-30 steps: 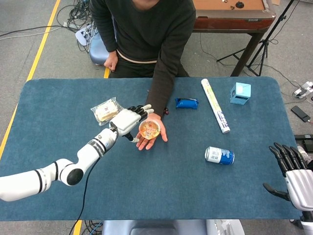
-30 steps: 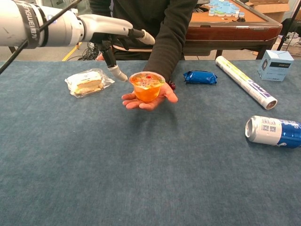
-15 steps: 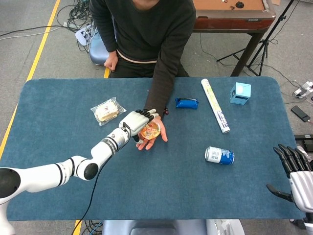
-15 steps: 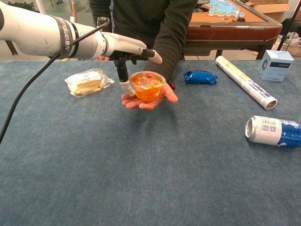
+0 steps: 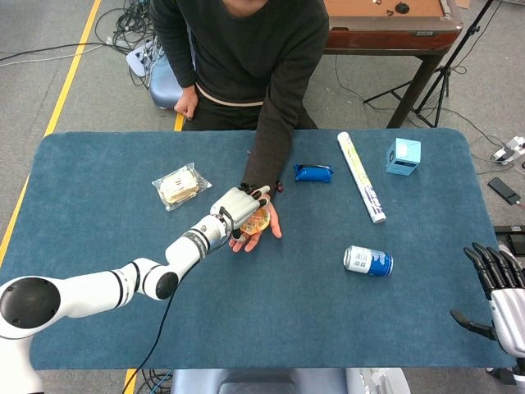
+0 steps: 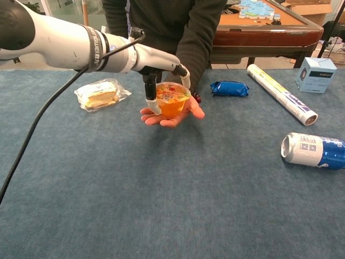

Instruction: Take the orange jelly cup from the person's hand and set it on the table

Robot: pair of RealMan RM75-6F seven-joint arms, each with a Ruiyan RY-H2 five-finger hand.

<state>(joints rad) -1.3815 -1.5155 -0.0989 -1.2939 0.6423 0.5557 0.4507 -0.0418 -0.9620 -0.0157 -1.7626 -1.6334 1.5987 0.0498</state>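
We see left hand [image 6: 161,73] cupped over orange jelly cup [image 6: 172,100], thumb beside wall, fingers at rim (firm grip unclear). Cup sits on person's hand [image 6: 171,115]. Right hand [image 5: 500,287] spread, idle.

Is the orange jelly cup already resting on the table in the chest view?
No, the orange jelly cup sits on the person's palm above the table, with the left hand around it.
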